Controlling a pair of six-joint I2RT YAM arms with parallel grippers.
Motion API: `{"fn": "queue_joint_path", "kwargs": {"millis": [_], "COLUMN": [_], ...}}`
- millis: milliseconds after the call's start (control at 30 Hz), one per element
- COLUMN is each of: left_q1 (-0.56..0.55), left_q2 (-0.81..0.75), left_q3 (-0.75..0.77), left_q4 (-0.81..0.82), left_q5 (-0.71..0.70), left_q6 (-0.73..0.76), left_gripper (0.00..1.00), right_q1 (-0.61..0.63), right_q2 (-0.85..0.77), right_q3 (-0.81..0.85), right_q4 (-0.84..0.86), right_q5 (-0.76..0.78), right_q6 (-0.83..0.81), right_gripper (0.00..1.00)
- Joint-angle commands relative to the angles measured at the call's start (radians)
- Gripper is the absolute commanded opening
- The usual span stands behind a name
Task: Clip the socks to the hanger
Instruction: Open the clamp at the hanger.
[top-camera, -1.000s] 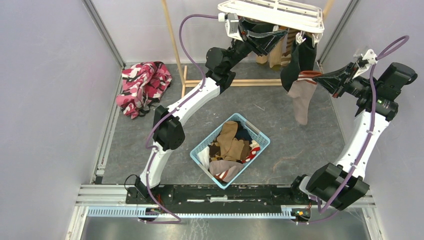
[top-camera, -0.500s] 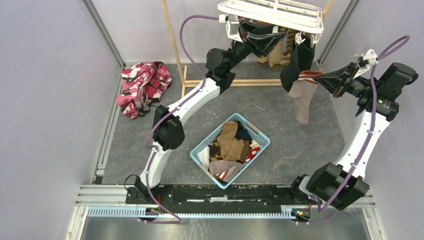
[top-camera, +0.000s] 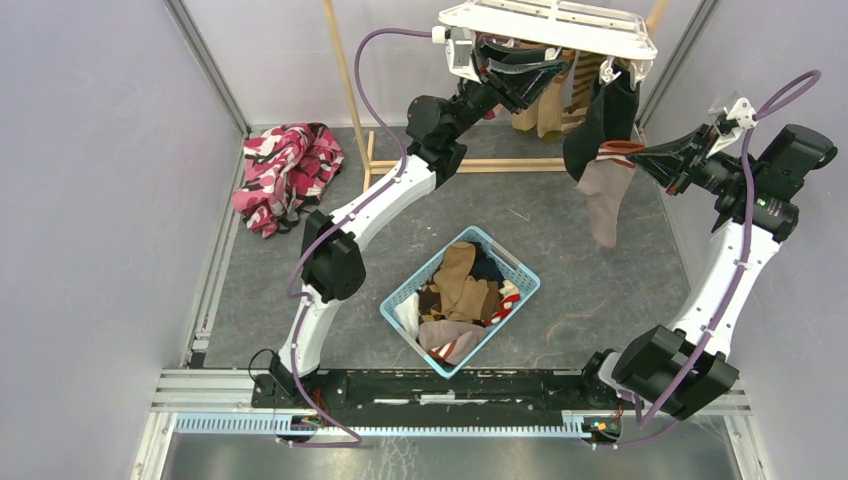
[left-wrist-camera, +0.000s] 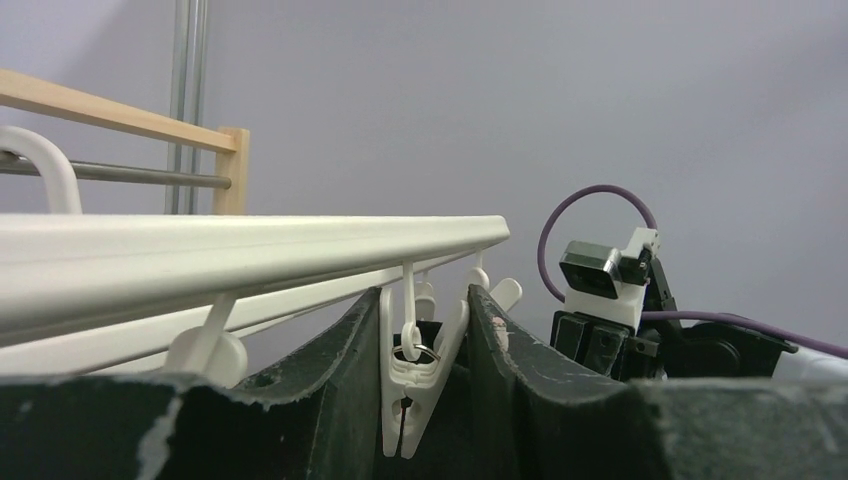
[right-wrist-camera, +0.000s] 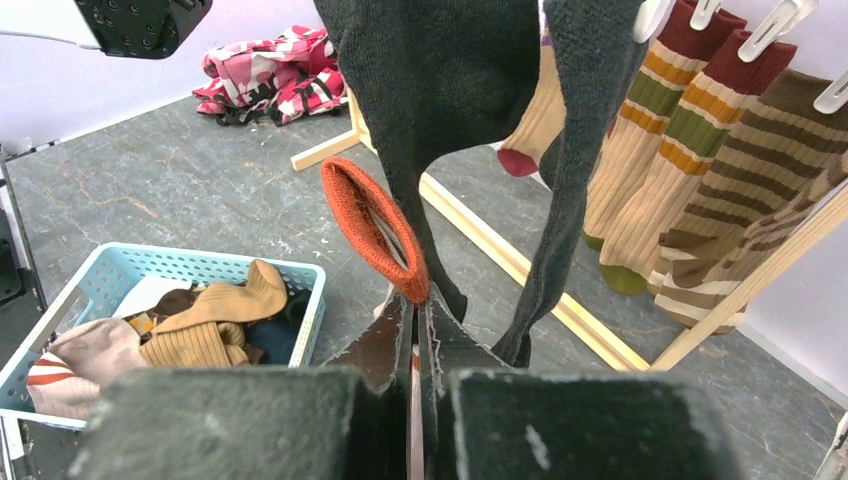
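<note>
Support surface: dark grey mottled floor (top-camera: 560, 270). Landmark: light blue plastic mesh basket (top-camera: 460, 299), resting directly on it near centre, filled with mixed socks. Crumpled pink, red and black patterned cloth (top-camera: 287, 173) lies far-left of basket. Thin wooden frame stand's base rail (top-camera: 470, 166) sits beyond basket.

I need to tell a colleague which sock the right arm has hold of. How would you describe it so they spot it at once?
Find the white hanger at the top of the overhead view; several socks hang beneath it. Just below its right end, the right end effector pinches one sock. It alone has an orange-red cuff and a pale grey foot, unlike the black and striped socks beside it.
</note>
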Motion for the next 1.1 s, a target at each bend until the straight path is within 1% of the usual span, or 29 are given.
{"fn": "queue_joint_path", "kwargs": {"millis": [0,300,500,533,667,967,1067], "left_q1": [0.008,0.008,0.007,0.006,0.006,-0.002,-0.019], "left_q2": [-0.069,-0.062,-0.044,-0.039,-0.027,-0.031,-0.052], "left_q3": [0.003,0.014,0.050,0.057,0.074,0.070,0.042], "left_q4": [0.046,0.044,0.015,0.007,-0.022,-0.098,-0.147], "left_q5": [0.011,0.015,0.017,0.017,0.009,-0.043,-0.101], "left_q6": [-0.050,-0.055,-0.066,-0.070,-0.078,-0.072,-0.046], "left_gripper": [0.40,0.26,0.13,0.09,0.03,0.02,0.02], "right_q1": [-0.007,-0.009,-0.008,-0.008,-0.009,-0.009,-0.008], "right_q2": [0.002,0.002,0.001,0.002,0.000,0.002,-0.002], "right_q3": [0.042,0.042,0.044,0.044,0.044,0.045,0.048], "right_q4": [-0.003,-0.004,-0.003,-0.003,-0.004,-0.006,-0.006], "right_q5": [-0.022,-0.022,-0.022,-0.023,-0.023,-0.023,-0.023], "right_q6": [-0.012,-0.012,-0.012,-0.012,-0.012,-0.013,-0.017], "right_gripper": [0.00,0.00,0.00,0.00,0.00,0.00,0.00]}}
